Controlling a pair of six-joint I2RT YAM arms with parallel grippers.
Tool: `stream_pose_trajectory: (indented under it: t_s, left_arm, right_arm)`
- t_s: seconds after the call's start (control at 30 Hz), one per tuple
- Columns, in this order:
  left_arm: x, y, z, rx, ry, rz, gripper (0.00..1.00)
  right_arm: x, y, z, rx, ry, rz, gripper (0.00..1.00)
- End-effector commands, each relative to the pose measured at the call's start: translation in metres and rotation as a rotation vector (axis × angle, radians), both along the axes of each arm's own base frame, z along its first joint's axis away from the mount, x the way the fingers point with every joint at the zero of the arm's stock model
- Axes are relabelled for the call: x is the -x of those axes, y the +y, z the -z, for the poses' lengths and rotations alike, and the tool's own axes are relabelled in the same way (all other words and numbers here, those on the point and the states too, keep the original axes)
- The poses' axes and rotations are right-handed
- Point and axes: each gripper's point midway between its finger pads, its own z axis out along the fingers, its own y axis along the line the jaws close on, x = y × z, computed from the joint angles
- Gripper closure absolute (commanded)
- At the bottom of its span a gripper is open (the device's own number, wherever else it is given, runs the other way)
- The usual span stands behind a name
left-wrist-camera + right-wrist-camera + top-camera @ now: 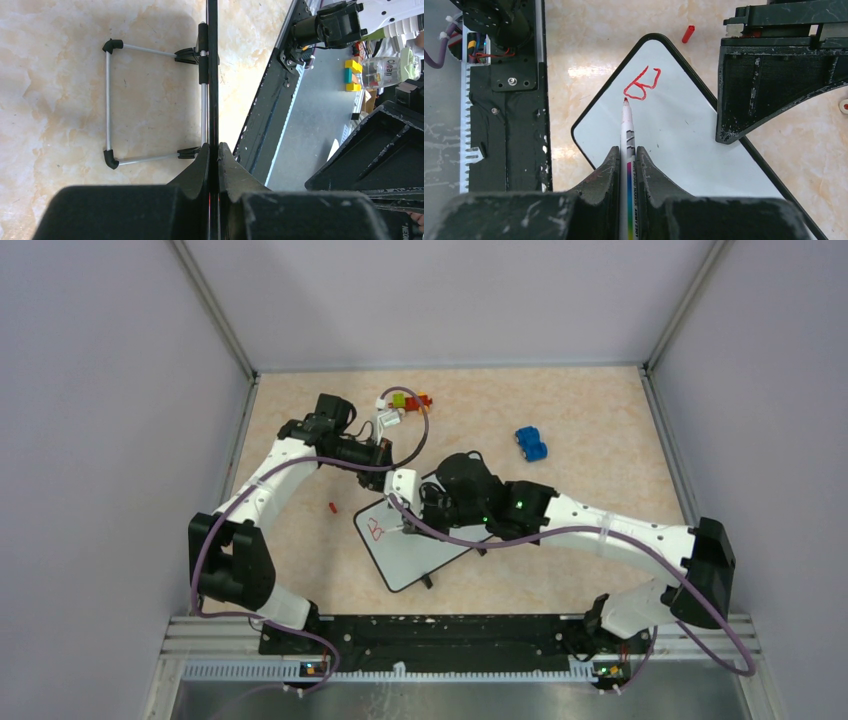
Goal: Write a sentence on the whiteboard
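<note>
The whiteboard (420, 555) is held tilted above the table in front of the arms. In the right wrist view the whiteboard (674, 135) bears one red letter "B" (642, 84) near its corner; this is all of the sentence that shows. My right gripper (627, 152) is shut on a thin white marker (628, 127), whose red tip sits just below the "B". My left gripper (213, 150) is shut on the board's edge, seen there as a thin dark strip (213, 75). In the top view the left gripper (404, 498) is at the board's far edge and the right gripper (413, 525) is over its left part.
A red marker cap (333, 507) lies left of the board, also in the right wrist view (688, 34). A blue toy car (531, 443) and coloured bricks (410, 400) lie further back. A wire stand (107, 100) is attached behind the board.
</note>
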Motion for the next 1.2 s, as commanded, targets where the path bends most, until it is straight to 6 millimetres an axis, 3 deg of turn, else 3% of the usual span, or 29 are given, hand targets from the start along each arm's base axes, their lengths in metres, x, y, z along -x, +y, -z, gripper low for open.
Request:
stream_pose_trajectory:
  t_s: [0.0, 0.53, 1.17]
  left_arm:
    - [0.007, -0.003, -0.008, 0.038, -0.008, 0.032, 1.00]
    - [0.008, -0.004, -0.005, 0.036, -0.001, 0.034, 1.00]
    - [0.008, -0.003, -0.006, 0.035, -0.003, 0.032, 1.00]
  right_arm:
    - [0.000, 0.008, -0.006, -0.039, 0.002, -0.021, 1.00]
    - [0.005, 0.017, -0.008, -0.051, 0.018, -0.044, 1.00]
    - [-0.022, 0.021, -0.011, -0.059, -0.053, 0.077, 1.00]
